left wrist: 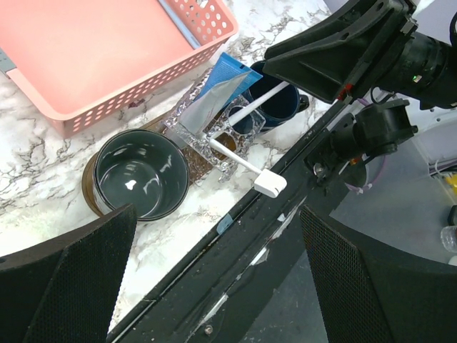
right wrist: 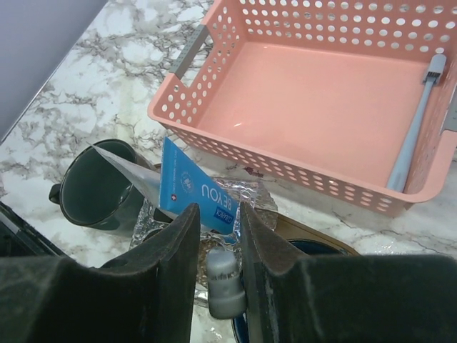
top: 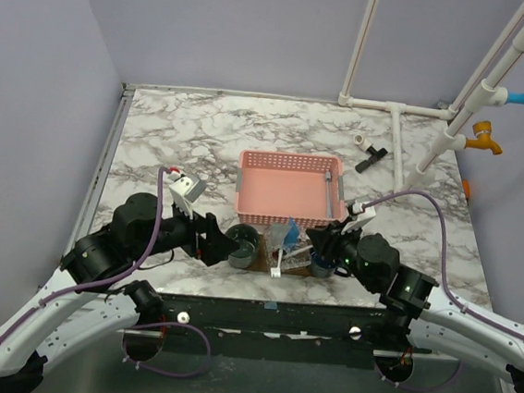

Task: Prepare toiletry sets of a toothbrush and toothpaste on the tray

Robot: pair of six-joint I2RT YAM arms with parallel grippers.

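L gripper hangs at the near table edge, fingers spread wide, nothing btwn them. Just right of it a gray mug stands upright on the left end of the tray, a dark brown board w/ a rounded end, mostly covered.

Toothbrush: thin, all white. It lies across the tray's middle on a crinkled clear wrapper, w/ its blocky head out past the tray's near side, by the black table rail.

Packaging: folded blue card w/ white "BEYOU" lettering. Its flat silver flap points left toward the gray mug. The card is tilted up above the wrapper & tray, not lying flat. R gripper has the end of a white stick between its narrow fingers.

Under R gripper a dark blue mug sits at the tray's right end. The white stick leans across its rim; can't tell what it is.

Just behind the tray is a pink mesh basket, w/ a gray-blue brush lying along its right wall. Far right rear, a small black part lies on the marble, well apart.
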